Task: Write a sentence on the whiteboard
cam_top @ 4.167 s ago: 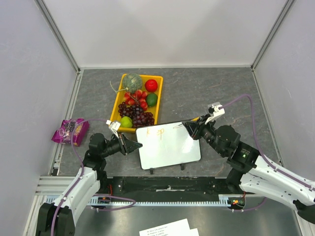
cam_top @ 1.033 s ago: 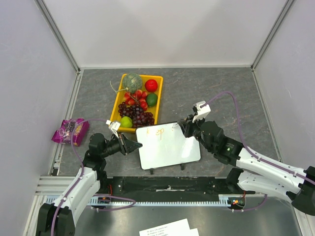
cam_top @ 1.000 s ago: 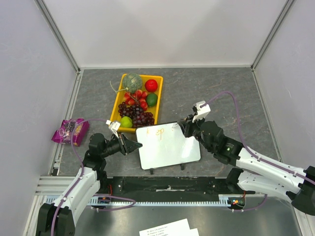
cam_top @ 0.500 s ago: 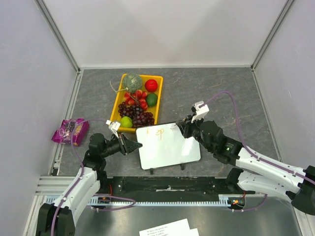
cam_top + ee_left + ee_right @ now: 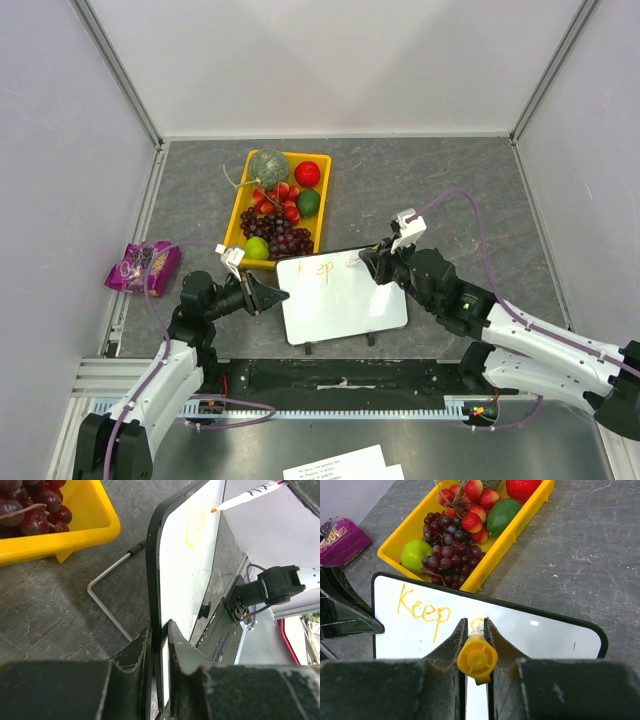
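Orange marker (image 5: 477, 658), pinched in the right gripper (image 5: 475, 625), has shifted left and now starts a stroke just right of "Keep", so the sentence (image 5: 422, 611) gains its second word; the whiteboard (image 5: 340, 305) sits near-centre, its left edge clamped by the left gripper (image 5: 160, 629).

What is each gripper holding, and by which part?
Left gripper pinches the whiteboard by its left edge. Right gripper holds the marker by its barrel, near the back end.

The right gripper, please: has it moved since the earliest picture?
Yes: the right gripper has shifted left, further over the whiteboard, toward the yellow tray.
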You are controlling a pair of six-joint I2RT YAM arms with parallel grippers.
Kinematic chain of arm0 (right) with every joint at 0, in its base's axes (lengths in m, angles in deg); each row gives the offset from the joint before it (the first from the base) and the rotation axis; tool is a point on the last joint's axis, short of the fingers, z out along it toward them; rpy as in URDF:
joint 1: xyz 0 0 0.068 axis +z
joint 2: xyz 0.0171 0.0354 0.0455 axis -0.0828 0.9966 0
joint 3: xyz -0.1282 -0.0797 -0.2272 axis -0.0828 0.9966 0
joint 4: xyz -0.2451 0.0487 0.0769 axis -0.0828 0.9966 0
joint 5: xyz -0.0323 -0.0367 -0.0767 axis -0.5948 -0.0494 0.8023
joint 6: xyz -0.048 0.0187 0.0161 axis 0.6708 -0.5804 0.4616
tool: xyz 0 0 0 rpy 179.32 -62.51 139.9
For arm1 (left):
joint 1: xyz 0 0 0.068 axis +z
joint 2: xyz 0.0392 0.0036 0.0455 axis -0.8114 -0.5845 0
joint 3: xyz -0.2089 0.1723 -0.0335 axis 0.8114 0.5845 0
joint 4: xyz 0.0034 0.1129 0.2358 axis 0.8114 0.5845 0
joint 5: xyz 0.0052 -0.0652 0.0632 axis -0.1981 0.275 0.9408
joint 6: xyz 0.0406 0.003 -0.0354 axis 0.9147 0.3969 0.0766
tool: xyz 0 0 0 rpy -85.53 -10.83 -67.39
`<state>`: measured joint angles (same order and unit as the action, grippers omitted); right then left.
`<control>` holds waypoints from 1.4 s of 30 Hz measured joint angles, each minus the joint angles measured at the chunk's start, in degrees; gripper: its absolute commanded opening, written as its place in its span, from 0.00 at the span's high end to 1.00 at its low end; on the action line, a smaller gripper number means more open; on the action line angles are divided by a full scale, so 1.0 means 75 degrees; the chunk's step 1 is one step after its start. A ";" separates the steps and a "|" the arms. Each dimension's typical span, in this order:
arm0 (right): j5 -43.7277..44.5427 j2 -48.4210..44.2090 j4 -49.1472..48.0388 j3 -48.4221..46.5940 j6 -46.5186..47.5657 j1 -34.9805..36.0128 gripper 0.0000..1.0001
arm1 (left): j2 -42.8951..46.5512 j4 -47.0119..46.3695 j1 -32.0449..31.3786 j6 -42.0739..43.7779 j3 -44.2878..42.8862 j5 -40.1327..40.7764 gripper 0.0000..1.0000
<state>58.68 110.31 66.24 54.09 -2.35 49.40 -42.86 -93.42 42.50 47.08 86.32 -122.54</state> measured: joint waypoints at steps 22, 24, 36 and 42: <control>0.0437 0.0055 0.0035 -0.0111 -0.0032 0.0000 1.00 | 0.0000 0.0000 0.0000 0.0000 0.0000 0.0006 0.98; 0.0466 0.0052 0.0032 -0.0111 -0.0032 0.0000 1.00 | 0.0000 0.0000 0.0000 0.0000 0.0000 0.0006 0.98; 0.0458 0.0047 0.0050 -0.0111 -0.0026 0.0000 1.00 | 0.0000 0.0000 0.0000 0.0000 0.0000 0.0003 0.98; 0.0423 0.0003 0.0111 -0.0111 -0.0009 0.0000 1.00 | 0.0000 -0.0003 0.0000 0.0000 0.0000 0.0003 0.98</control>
<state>61.85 110.33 67.07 53.26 -2.41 49.40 -42.86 -93.44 42.50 47.08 86.32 -122.52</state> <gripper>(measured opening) 0.203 0.193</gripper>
